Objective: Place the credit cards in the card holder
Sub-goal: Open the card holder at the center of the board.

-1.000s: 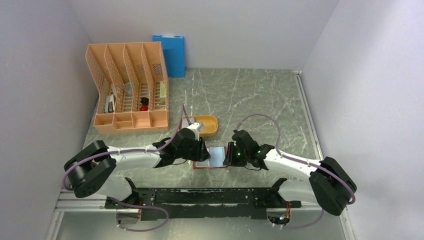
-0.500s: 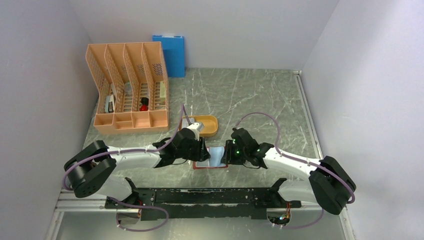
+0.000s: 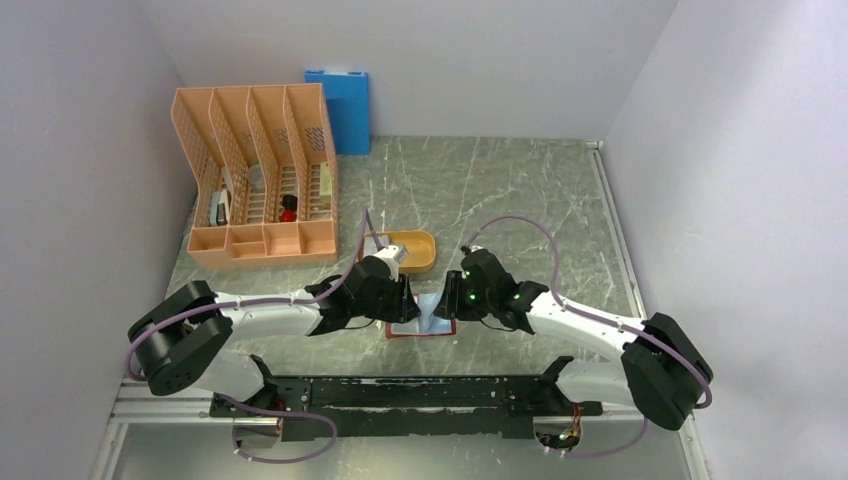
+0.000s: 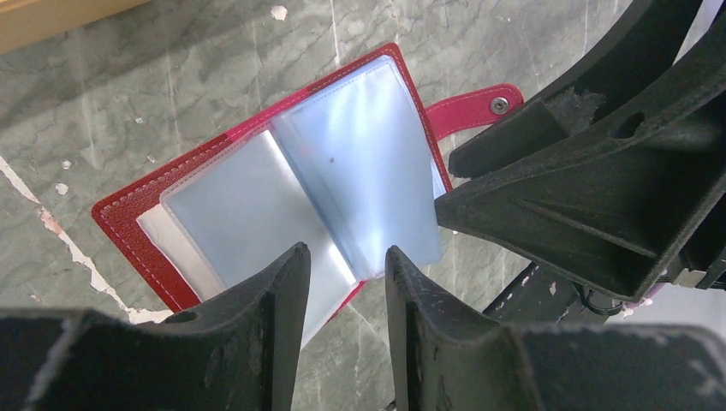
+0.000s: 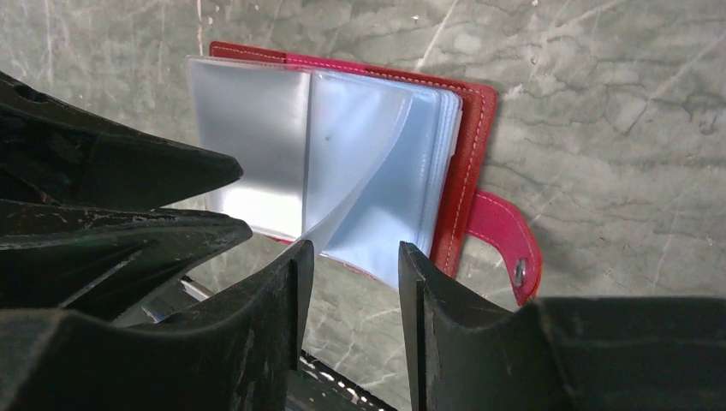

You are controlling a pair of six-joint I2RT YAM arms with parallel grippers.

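Observation:
The card holder (image 3: 418,318) lies open on the table between the two arms, dark red with pale blue-grey pockets (image 4: 291,184). One clear pocket leaf (image 5: 364,171) stands curled up at the middle. The red tab (image 5: 505,244) sticks out on the right arm's side. My left gripper (image 4: 345,255) hovers open at the holder's near edge, with only table and the leaf's lower edge showing in the gap. My right gripper (image 5: 351,255) faces it from the other side, open, its left fingertip (image 5: 300,257) by the leaf's bottom corner. A pale grey stack, likely the credit cards, lies at the left end of the orange tray.
An orange oval tray (image 3: 425,243) sits just behind the left wrist. A peach file organiser (image 3: 260,180) stands at the back left and a blue folder (image 3: 340,108) leans on the back wall. Walls close in on both sides.
The right gripper has slid left over the holder's right half and its jaws have widened. A pocket leaf now stands raised. The left arm has stayed put.

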